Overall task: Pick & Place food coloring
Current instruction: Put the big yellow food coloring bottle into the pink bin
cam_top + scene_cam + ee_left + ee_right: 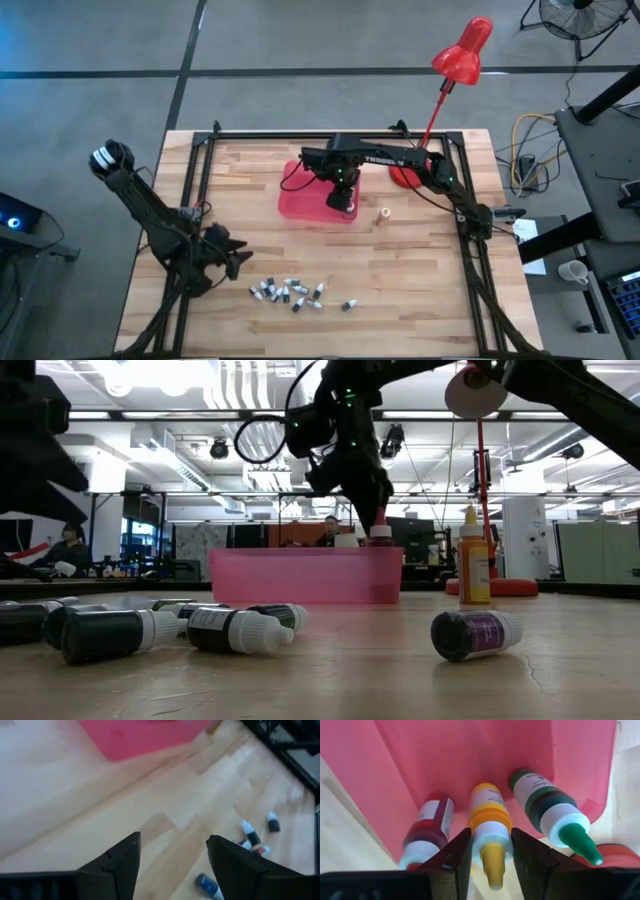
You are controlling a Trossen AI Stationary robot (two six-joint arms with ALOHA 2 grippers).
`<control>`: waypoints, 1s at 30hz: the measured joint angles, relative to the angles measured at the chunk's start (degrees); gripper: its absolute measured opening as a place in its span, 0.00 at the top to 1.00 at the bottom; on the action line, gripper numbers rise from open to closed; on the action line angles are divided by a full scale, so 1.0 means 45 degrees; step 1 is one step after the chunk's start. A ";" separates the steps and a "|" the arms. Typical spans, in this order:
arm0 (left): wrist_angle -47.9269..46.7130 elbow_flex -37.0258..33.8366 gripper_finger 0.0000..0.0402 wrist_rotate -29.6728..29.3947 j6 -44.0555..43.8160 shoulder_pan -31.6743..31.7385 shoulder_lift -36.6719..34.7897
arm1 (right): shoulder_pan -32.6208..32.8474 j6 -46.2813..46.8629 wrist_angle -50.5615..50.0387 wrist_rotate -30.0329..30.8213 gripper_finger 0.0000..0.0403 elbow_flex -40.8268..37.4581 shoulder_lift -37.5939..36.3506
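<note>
A shallow red tray (300, 205) lies at the table's middle. In it stand a red squeeze bottle (427, 827), a yellow one (487, 805) and a green one (545, 802), tips up. My right gripper (343, 203) reaches down into the tray and is opening around the yellow bottle. Several small white-capped vials (290, 292) lie on their sides on the table near the front edge. My left gripper (238, 262) is open and empty, left of the vials. An orange bottle (383, 213) stands upright on the table right of the tray. My right gripper has the yellow bottle's white collar (490, 834), just below its yellow nozzle, between its two fingers. The fingers come from above, pointing down into the tray. The bottle stands about upright; I cannot tell whether its base rests on the tray floor.
A red desk lamp has its base (405, 177) at the table's back right and its head (462, 55) beyond the far edge. Dark frame rails (205, 170) run along the table's sides and back. One purple-labelled vial (475, 635) lies apart from the others.
</note>
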 joint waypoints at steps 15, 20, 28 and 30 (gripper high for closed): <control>-0.0689 -0.0005 0.50 -0.1125 0.0441 0.0250 -0.0572 | 0.0299 -0.1236 -0.0311 0.0128 0.67 0.0149 -0.0218; -0.0680 -0.0005 0.50 -0.1766 0.1012 0.0280 -0.0960 | 0.0374 -0.1282 -0.0445 0.0135 0.57 0.0126 -0.0218; -0.0677 -0.0005 0.50 -0.2118 0.1764 0.0290 -0.1914 | 0.0423 -0.1212 -0.0442 0.0156 0.45 0.0083 -0.0744; -0.0676 -0.0005 0.50 -0.2123 0.1974 0.0290 -0.2155 | 0.0521 -0.1036 -0.0442 0.0237 0.43 0.0082 -0.1333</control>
